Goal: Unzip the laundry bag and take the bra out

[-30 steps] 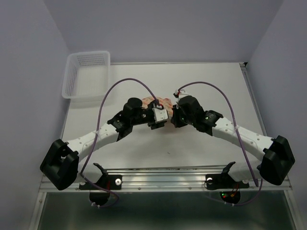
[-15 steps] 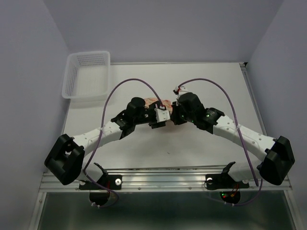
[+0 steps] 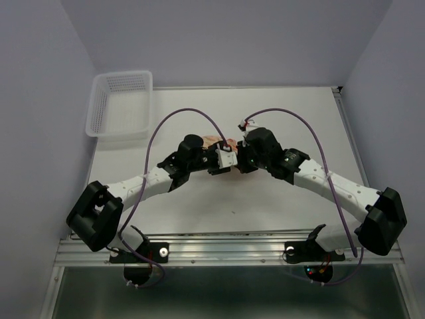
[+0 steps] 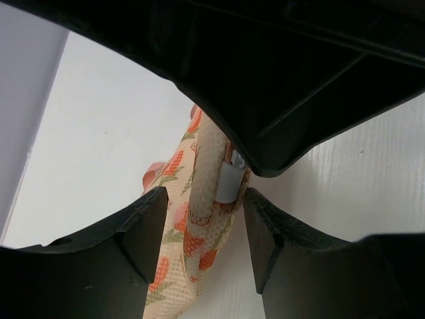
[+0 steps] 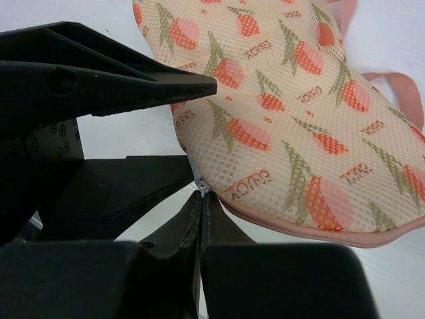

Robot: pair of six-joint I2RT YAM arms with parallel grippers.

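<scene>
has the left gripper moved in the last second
Yes. In the top view the left gripper has edged right, away from the basket.

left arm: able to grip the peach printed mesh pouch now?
Likely yes: the left gripper is open with the peach printed mesh pouch's edge between its fingers. The right gripper, shut on the zipper pull, crowds close but leaves that edge free.

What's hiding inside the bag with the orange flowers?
Nothing inside shows. The laundry bag looks closed along its pink zipper edging, and its printed fabric covers whatever it holds.
</scene>
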